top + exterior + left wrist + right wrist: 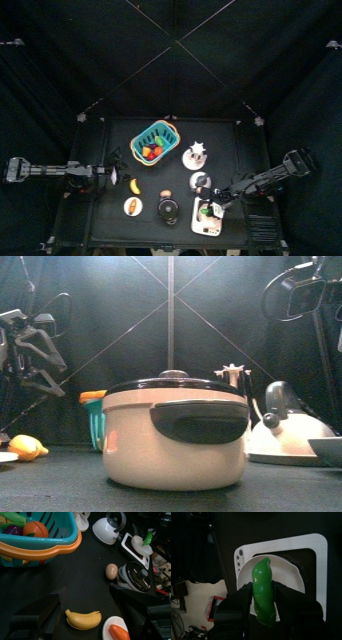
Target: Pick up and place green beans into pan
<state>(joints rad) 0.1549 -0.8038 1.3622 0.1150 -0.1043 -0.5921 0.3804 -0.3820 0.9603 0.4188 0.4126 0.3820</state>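
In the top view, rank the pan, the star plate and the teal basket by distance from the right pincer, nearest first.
1. The pan: right under the right pincer, which holds the green beans over it.
2. The star plate: mid-table, further back.
3. The teal basket: farthest, toward the back-left.

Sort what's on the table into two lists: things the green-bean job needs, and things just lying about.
Needed for the job:
- green beans, held between the right gripper jaws
- pan, white, right beneath the bean

Just lying about:
- teal basket of produce
- banana
- pot
- kettle
- plate with the star-shaped thing
- left gripper, resting near the banana
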